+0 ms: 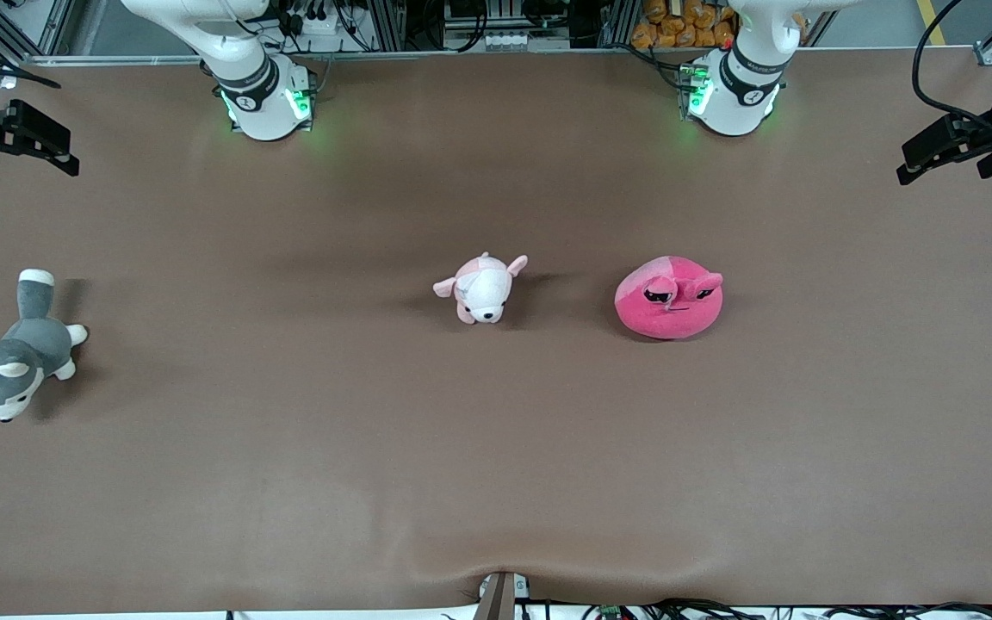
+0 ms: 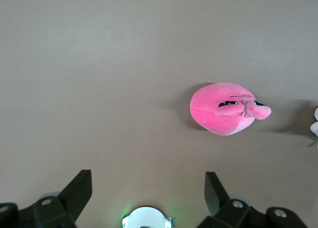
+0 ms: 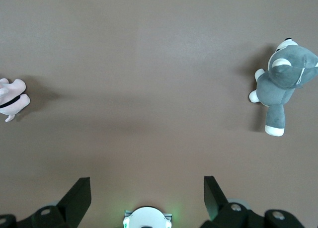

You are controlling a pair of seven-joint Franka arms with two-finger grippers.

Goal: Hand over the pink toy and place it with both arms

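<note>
The pink toy [image 1: 668, 301], a round hot-pink plush with half-closed black eyes, lies on the brown table toward the left arm's end; the left wrist view shows it [image 2: 226, 111] too. Both arms are raised high above the table. My left gripper [image 1: 935, 155] hangs over the left arm's end of the table, open and empty [image 2: 147, 181], well apart from the toy. At the right arm's end my right gripper [image 1: 35, 142] hangs open with nothing between its fingers [image 3: 146, 186].
A small pale pink-and-white puppy plush [image 1: 483, 288] lies mid-table beside the pink toy. A grey-and-white husky plush [image 1: 18, 353] lies at the right arm's end of the table. The two arm bases [image 1: 263, 99] [image 1: 733, 90] stand along the table's edge farthest from the front camera.
</note>
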